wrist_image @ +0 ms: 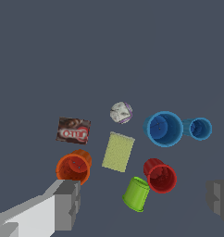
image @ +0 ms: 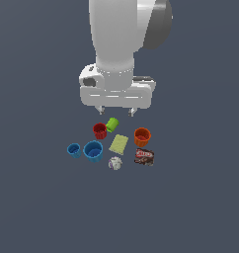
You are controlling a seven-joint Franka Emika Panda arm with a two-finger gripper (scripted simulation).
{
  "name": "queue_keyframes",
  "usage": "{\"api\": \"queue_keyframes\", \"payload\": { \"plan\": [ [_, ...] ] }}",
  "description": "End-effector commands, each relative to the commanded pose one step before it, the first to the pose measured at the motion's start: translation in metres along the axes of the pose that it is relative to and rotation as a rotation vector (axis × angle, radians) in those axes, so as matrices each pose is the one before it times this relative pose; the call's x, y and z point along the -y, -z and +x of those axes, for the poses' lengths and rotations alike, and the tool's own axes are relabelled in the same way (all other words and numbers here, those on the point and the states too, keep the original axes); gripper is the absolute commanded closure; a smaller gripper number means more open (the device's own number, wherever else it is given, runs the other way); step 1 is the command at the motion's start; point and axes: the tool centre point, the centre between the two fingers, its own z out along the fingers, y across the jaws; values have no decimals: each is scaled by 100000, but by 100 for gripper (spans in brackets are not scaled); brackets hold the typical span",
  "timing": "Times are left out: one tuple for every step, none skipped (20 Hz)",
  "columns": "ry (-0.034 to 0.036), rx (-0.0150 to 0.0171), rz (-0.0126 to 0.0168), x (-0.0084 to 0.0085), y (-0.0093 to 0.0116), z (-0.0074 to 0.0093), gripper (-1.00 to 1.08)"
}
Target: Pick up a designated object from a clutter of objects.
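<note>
While gripper gapes (high) — ball free.

Whitish-grey ball with darker mottled marks, yellow-green pad, dark brown packet with red-and-white label, red cup, orange cup, two blue cups, green cylinder, white arm, dark grey-blue ground.

The white robot arm runs off the exterior view's top edge; the dark brown printed packet's lettering near the orange cup is unreadable.
</note>
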Motion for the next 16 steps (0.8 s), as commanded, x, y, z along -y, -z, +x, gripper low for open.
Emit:
{"api": "queue_keyframes", "payload": {
  "plan": [
    [-2522, 70, 188, 28, -377, 187, -92],
    [-1269, 19, 94, 15, -181, 95, -92],
    [-1394, 20, 102, 19, -199, 103, -92],
    [-1509, 23, 107, 20, -216, 111, -92],
    [-1645, 27, 113, 24, -236, 119, -92],
    [-1767, 31, 117, 26, -255, 127, -92],
    [-1885, 34, 120, 29, -272, 133, -92],
    [-2006, 37, 123, 32, -291, 140, -92],
    [-2142, 40, 126, 36, -311, 146, -92],
    [-2282, 44, 127, 40, -333, 153, -92],
    [-2420, 48, 127, 44, -354, 159, -92],
    [-2559, 51, 126, 48, -376, 165, -92],
    [-2689, 54, 124, 52, -396, 170, -92],
    [-2754, 55, 117, 55, -407, 169, -92],
    [-2757, 54, 108, 57, -409, 165, -92],
    [-2759, 52, 98, 58, -411, 161, -92]
  ]
}}
